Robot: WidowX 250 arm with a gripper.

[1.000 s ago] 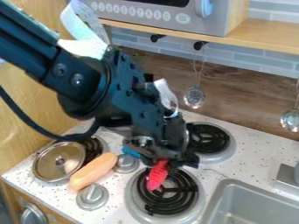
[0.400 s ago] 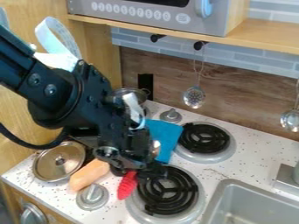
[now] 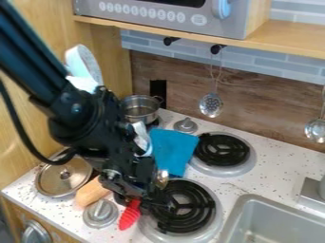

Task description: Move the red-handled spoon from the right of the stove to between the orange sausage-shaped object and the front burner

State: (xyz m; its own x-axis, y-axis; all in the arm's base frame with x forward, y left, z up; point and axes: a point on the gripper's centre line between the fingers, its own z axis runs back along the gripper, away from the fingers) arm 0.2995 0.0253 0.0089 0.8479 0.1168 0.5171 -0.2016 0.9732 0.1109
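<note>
Red ridged toy sits clamped in the claw by its far end, leaving its near tip free.

Pot and slotted spoon shown in glossy metal, blue cloth seen as matt, red object marked by a ridged, plastic-like surface, burner coils rendered matt, back panel faced in grained wood

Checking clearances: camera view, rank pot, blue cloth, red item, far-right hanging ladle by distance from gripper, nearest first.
1. Red item: held at the gripper
2. Blue cloth: behind it
3. Pot: back left
4. Ladle: far right, hanging
</note>
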